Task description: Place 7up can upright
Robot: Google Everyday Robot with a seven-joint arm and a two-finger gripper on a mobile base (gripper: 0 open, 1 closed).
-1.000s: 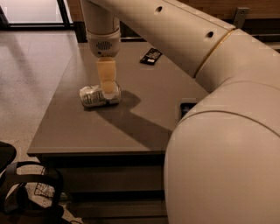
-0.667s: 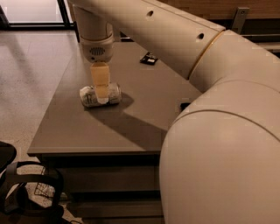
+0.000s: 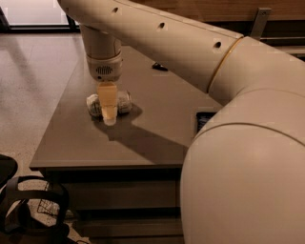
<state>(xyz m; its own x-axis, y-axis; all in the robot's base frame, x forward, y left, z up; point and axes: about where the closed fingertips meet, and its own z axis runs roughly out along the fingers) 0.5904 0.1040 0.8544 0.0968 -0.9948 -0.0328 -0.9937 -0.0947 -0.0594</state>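
— What are we standing over?

— A flat table [image 3: 157,128] with a matte grey-brown top and square edges, with a dark front below it. Around it we see a pale speckled floor [image 3: 33,90], glossy enough to catch the light, and a band of wood panelling [image 3: 209,7] at the back.

— Any containers?

— Only the 7up can [image 3: 125,101] – it lies on its side near the table's left part, long axis running left to right. It is a small cylinder with a whitish-silver body and faint darker markings. What it holds we cannot tell.

— And the gripper?

— The gripper [image 3: 109,117] hangs straight down over the can's middle, its tan lower part crossing in front of the can's body and ending a little above the tabletop. Whether it is clamped on the can or loose around it we cannot tell. The arm [image 3: 190,43] above is smooth, cream and rounded, and it throws a long shadow across the table.

— Anything else up there?

— A small flat black wrapper [image 3: 160,67] sits at the far side, well apart from the can. A dark-blue flat piece [image 3: 204,119] at the right is half hidden by the arm.
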